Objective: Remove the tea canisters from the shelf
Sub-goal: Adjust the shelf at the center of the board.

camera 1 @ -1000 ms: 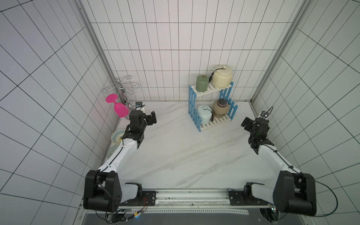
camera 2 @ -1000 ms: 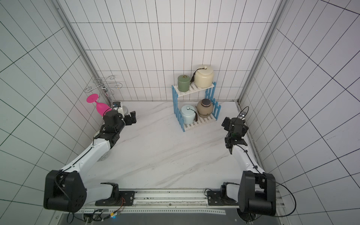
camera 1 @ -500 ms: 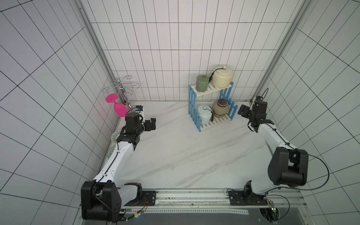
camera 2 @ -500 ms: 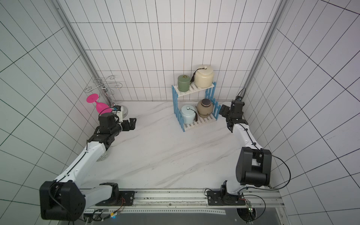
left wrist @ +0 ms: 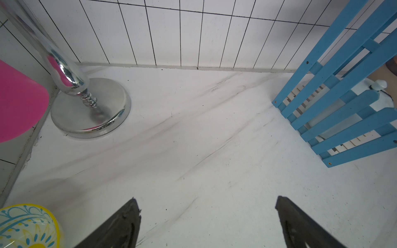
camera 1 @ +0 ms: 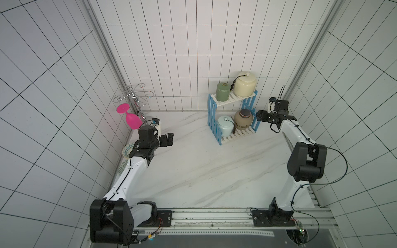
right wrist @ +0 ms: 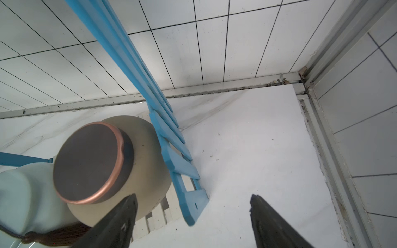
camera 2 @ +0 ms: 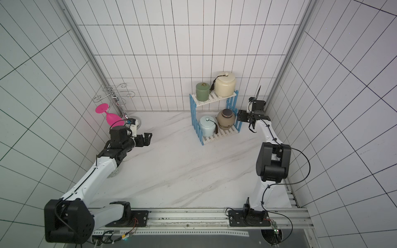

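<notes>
While the large cream ceramic canister (camera 1: 245,87) and small green cylindrical canister (camera 1: 223,94) sit on the upper tier of the blue-and-white slatted shelf (camera 1: 211,113), the pale blue jar (camera 1: 225,128) and dark-lidded tan jar (camera 1: 242,121) below, nothing is removed yet; the right gripper (camera 1: 258,116) hangs open, empty, beside the tan jar, the left gripper (camera 1: 170,139) open, empty.

The shelf (left wrist: 365,152) partly hides the pale blue canister (left wrist: 379,85).

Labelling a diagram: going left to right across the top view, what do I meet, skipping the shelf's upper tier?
pink goblet → left gripper → pale blue canister → tan canister → right gripper. The wire stand and patterned bowl overlap the goblet: omitted.
</notes>
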Available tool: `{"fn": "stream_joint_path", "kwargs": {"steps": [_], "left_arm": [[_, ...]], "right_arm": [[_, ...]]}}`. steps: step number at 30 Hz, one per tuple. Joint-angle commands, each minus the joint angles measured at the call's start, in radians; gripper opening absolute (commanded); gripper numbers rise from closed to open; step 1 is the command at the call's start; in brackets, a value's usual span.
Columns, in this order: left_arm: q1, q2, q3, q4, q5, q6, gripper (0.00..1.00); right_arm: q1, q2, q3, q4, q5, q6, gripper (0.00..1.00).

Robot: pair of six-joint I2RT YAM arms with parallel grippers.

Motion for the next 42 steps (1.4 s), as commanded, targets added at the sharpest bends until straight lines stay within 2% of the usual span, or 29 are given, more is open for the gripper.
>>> {"fn": "stream_joint_path", "kwargs": {"steps": [1, 8, 24, 29, 42], "left_arm": [[0.003, -0.012, 0.014, -0.005, 0.006, 0.013, 0.99], [0.004, -0.015, 0.013, -0.005, 0.003, 0.016, 0.99], [0.008, -0.019, 0.012, -0.004, 0.006, 0.014, 0.99], [0.01, -0.02, 0.008, -0.002, 0.007, 0.017, 0.99], [0.011, -0.025, 0.006, 0.001, -0.006, 0.036, 0.99]], "right_arm": [[-0.011, 0.037, 0.091, -0.075, -0.044, -0.057, 0.82], [-0.014, 0.101, 0.177, -0.149, -0.082, -0.104, 0.7], [-0.008, 0.16, 0.222, -0.192, -0.143, -0.115, 0.29], [0.014, 0.163, 0.228, -0.198, -0.15, -0.128, 0.21], [0.118, 0.139, 0.194, -0.219, -0.053, -0.197, 0.03]]}}
